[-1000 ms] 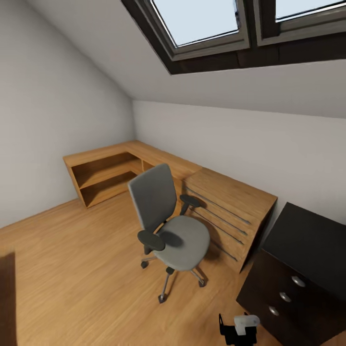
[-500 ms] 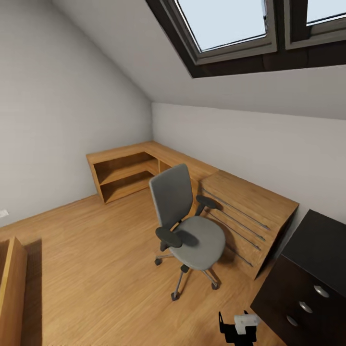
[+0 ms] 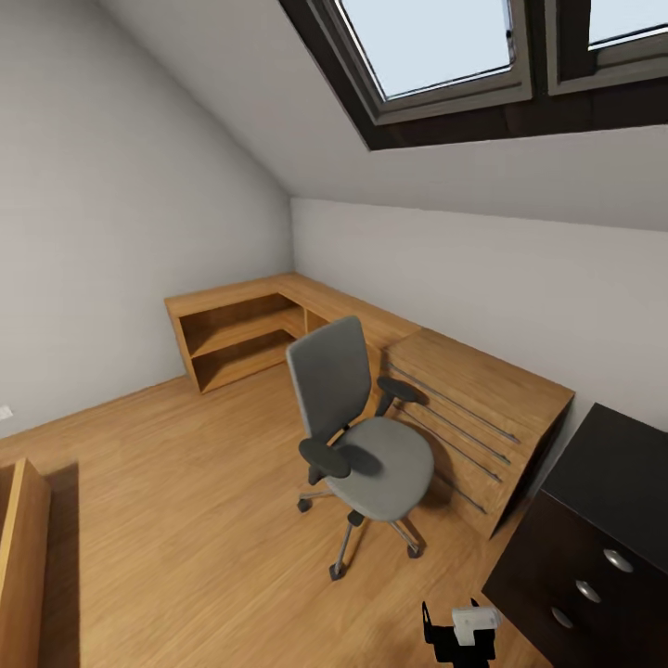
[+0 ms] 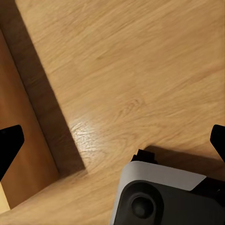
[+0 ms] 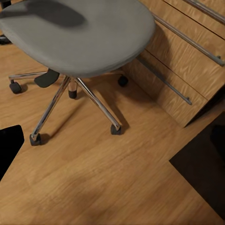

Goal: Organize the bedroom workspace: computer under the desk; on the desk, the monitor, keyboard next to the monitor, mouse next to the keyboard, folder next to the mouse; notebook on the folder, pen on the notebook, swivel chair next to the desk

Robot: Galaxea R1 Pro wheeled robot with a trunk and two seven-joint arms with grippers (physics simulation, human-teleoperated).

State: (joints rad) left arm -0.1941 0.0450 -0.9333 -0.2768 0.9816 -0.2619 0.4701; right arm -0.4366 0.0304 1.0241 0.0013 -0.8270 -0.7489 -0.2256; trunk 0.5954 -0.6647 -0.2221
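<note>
Tool (image 3: 461,633) low; grey swivel chair (image 3: 357,434) upright, seat bare.

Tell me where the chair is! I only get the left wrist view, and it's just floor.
Observer: The chair stands mid-room in the head view, right beside an oak drawer unit.
Operator: Is there stuff on it?
Observer: In the right wrist view its seat is plain grey all over.
Operator: Is the desk near?
Observer: Yes, the black desk with silver knobs sits at the head view's lower right, just past the drawer unit.
</note>
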